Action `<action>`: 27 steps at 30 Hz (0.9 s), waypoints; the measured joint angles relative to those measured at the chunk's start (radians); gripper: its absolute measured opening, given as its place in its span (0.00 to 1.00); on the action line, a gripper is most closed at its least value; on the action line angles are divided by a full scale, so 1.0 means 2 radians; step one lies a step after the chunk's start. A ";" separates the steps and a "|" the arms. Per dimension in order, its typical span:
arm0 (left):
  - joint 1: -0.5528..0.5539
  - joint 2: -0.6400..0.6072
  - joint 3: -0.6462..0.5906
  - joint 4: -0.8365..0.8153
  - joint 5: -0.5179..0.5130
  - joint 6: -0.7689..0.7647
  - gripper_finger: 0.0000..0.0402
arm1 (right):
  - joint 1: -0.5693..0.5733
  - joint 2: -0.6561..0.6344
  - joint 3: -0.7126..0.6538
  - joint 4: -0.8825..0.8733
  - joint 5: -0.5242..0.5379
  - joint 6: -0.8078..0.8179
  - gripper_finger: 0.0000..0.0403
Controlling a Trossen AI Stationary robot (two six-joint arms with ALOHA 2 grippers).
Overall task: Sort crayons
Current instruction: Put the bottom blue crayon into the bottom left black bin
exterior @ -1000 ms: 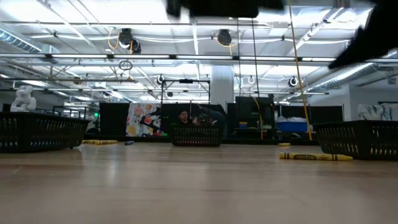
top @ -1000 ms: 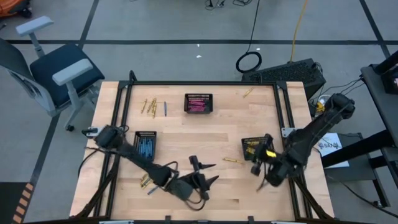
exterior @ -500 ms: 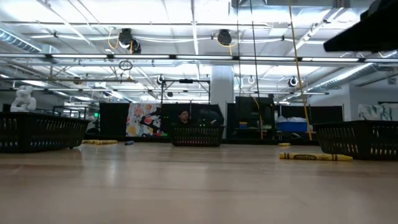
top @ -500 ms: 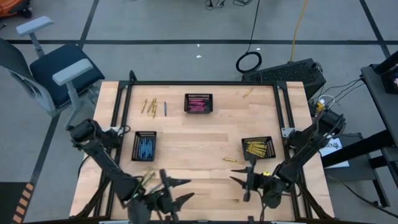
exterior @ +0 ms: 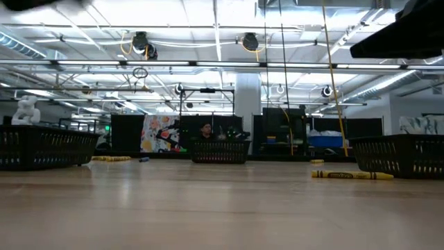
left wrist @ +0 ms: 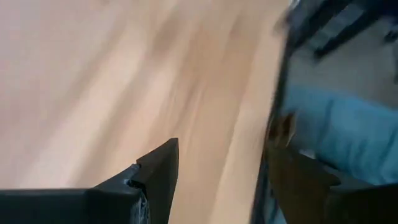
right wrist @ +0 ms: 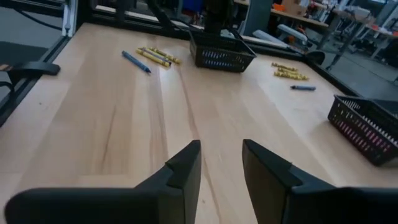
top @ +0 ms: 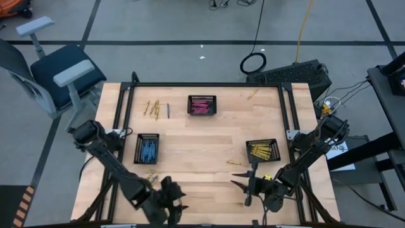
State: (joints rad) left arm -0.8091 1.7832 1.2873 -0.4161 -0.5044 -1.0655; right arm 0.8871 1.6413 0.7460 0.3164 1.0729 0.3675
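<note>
Crayons lie loose on the wooden table (top: 202, 136): yellow ones (top: 152, 107) and a blue one (top: 168, 109) at the far left, one yellow crayon (top: 237, 163) (exterior: 350, 175) beside the yellow-filled basket (top: 262, 150), and a few (top: 150, 180) (right wrist: 149, 56) near the front left. My left gripper (top: 176, 197) (left wrist: 227, 168) hovers open over the near edge, left of centre, with nothing between its fingers. My right gripper (top: 239, 190) (right wrist: 221, 155) is part open, well above bare wood near the front edge, pointing toward the table's left.
Three black mesh baskets stand on the table: one with pink crayons (top: 202, 105) far centre, one with blue crayons (top: 147, 147) at the left, one with yellow at the right. Another yellow crayon (top: 252, 95) lies at the far right. A black frame rail (top: 202, 84) borders the table.
My left gripper has swung from the front centre toward the table's left and near edge, turning as it went. My right gripper has come down from beside the yellow basket toward the near edge and now points across the table toward the left.
</note>
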 joint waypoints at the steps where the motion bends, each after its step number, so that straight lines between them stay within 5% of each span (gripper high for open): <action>1: 0.004 0.000 0.000 -0.028 0.043 -0.042 0.58 | 0.000 0.000 0.000 0.005 0.000 -0.007 0.25; 4: 0.003 0.000 0.000 -0.101 0.155 -0.158 0.58 | 0.000 0.000 0.000 0.008 0.000 -0.011 0.25; 7: -0.017 0.000 0.000 -0.143 0.215 -0.252 0.58 | -0.002 0.000 0.000 0.008 0.000 -0.011 0.25; 15: -0.098 0.013 0.000 -0.146 0.226 -0.439 0.58 | -0.010 0.000 0.000 0.006 0.000 -0.033 0.25; 24: -0.122 0.032 0.000 -0.260 0.339 -0.496 0.58 | -0.020 0.000 0.000 0.006 -0.002 -0.033 0.25; 27: -0.123 0.032 0.000 -0.256 0.292 -0.435 0.58 | -0.020 0.000 0.000 0.006 -0.002 -0.033 0.25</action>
State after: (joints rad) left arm -1.0554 1.8465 1.2873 -0.9280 0.0791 -1.9356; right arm 0.8474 1.6413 0.7460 0.3290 1.0695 0.3012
